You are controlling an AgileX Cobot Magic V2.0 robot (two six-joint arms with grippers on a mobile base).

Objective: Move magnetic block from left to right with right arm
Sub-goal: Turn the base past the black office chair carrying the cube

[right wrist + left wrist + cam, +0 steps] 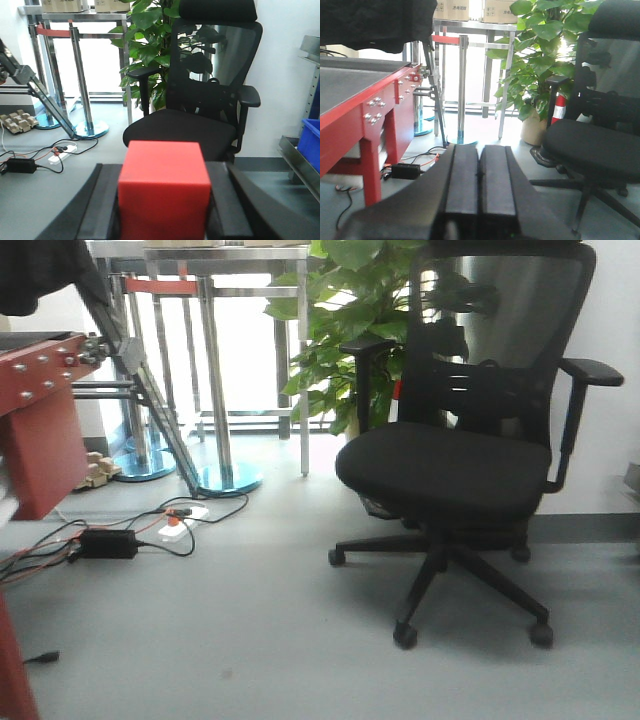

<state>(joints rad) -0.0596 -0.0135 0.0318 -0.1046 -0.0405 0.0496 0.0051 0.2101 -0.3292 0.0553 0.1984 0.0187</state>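
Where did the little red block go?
The magnetic block is in the right wrist view, low in the middle, held between the two black fingers of the right claw, with the black office chair behind it.

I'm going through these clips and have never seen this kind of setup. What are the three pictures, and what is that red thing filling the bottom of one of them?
This is a two-armed robot on a mobile base. The front view looks out at the room: a black office chair, a plant and cables on the floor; neither arm shows there.

The other two pictures come from cameras on the arms' wrists, looking out along each gripper. In the left wrist view, the left gripper has its two dark fingers pressed together, holding nothing. A red table stands to its side.

In the right wrist view, the right gripper is shut on the red cube, the magnetic block to be moved. It is held up, facing the chair.
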